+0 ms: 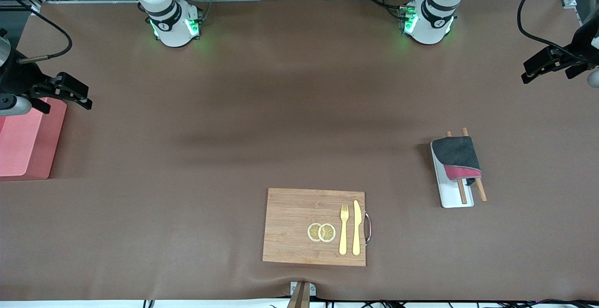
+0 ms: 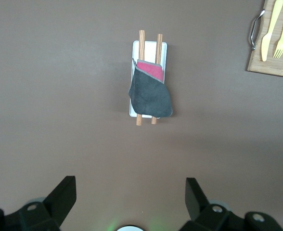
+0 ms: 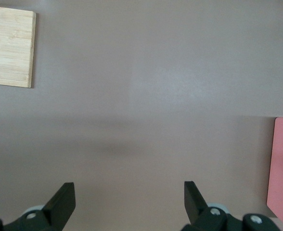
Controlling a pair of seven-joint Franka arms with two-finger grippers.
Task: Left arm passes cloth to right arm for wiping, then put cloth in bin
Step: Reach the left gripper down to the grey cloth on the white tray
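Observation:
The cloth (image 1: 456, 157) (image 2: 150, 94), dark grey with a crimson side, lies folded over wooden chopsticks (image 1: 480, 190) on a white tray (image 1: 450, 199) toward the left arm's end of the table. My left gripper (image 1: 546, 75) (image 2: 131, 192) hangs open and empty, high over the table at that end, apart from the cloth. The salmon-pink bin (image 1: 25, 139) (image 3: 282, 168) stands at the right arm's end. My right gripper (image 1: 68, 104) (image 3: 129, 192) is open and empty, up over the bin's inner edge.
A wooden cutting board (image 1: 290, 223) (image 2: 276, 67) (image 3: 9, 45) lies near the front camera's edge, carrying two lemon slices (image 1: 321, 232), a yellow fork (image 1: 344, 233) and a yellow knife (image 1: 357, 228). Brown table surface spreads between board, tray and bin.

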